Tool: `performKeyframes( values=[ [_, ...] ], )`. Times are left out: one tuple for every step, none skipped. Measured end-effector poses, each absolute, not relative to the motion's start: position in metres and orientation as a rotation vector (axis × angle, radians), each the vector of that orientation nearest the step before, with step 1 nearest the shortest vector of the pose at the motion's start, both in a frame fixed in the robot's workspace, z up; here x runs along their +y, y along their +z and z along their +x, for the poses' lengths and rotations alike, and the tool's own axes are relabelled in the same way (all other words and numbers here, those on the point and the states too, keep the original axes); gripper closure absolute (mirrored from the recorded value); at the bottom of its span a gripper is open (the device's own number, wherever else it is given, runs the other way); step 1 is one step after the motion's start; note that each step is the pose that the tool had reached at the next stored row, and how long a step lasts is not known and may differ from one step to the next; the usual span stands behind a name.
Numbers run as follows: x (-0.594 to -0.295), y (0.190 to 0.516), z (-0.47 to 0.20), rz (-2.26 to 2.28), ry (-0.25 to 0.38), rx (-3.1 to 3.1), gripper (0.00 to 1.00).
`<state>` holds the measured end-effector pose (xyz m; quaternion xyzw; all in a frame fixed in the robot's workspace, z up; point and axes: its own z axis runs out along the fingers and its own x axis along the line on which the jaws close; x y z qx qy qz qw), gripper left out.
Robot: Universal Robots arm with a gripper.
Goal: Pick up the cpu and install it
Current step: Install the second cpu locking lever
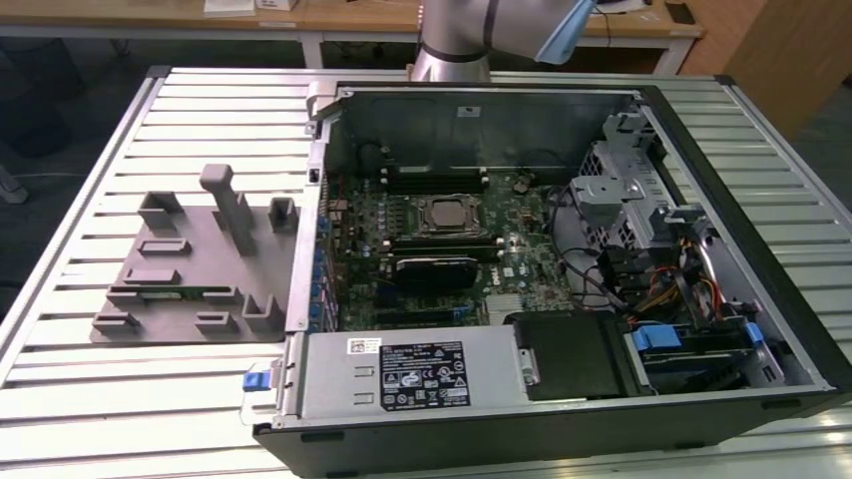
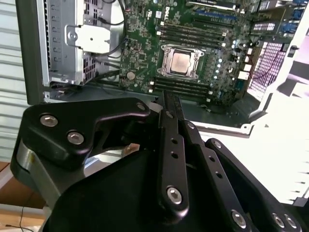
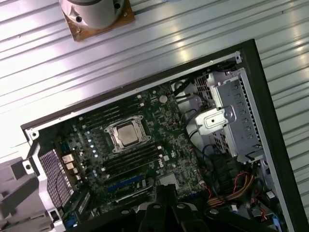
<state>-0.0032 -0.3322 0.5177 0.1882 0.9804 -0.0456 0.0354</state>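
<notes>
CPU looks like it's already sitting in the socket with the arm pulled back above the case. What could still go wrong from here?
The cpu lies in the socket frame on the motherboard, but the views cannot confirm that it sits flat; a slight tilt could bend pins. Loose cables lie beside the board and could snag the gripper on any descent. The drive cage leaves limited room on that side.

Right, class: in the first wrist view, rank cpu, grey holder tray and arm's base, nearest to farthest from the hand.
1. cpu, in its socket, nearest the hand.
2. grey holder tray, outside the case.
3. arm's base, on the table beyond the case.
</notes>
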Motion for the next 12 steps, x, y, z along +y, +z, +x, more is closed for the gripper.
performKeyframes(
  values=[
    [-0.335,0.516,-0.003,0.578,-0.14,3.012,0.89],
    [-0.339,0.513,-0.004,0.578,-0.14,3.012,0.89],
    [-0.341,0.511,-0.004,0.578,-0.14,3.012,0.89],
    [-0.343,0.509,-0.004,0.578,-0.139,3.013,0.89],
    [-0.344,0.508,-0.005,0.579,-0.137,3.013,0.89],
    [-0.345,0.507,-0.007,0.578,-0.129,3.014,0.89],
    [-0.345,0.506,-0.008,0.578,-0.118,3.016,0.89],
    [-0.345,0.506,-0.01,0.577,-0.103,3.019,0.89],
    [-0.345,0.505,-0.012,0.577,-0.084,3.022,0.89],
    [-0.345,0.505,-0.013,0.576,-0.064,3.025,0.89],
    [-0.345,0.505,-0.015,0.575,-0.048,3.028,0.89],
    [-0.346,0.504,-0.016,0.574,-0.035,3.029,0.89]
  ],
)
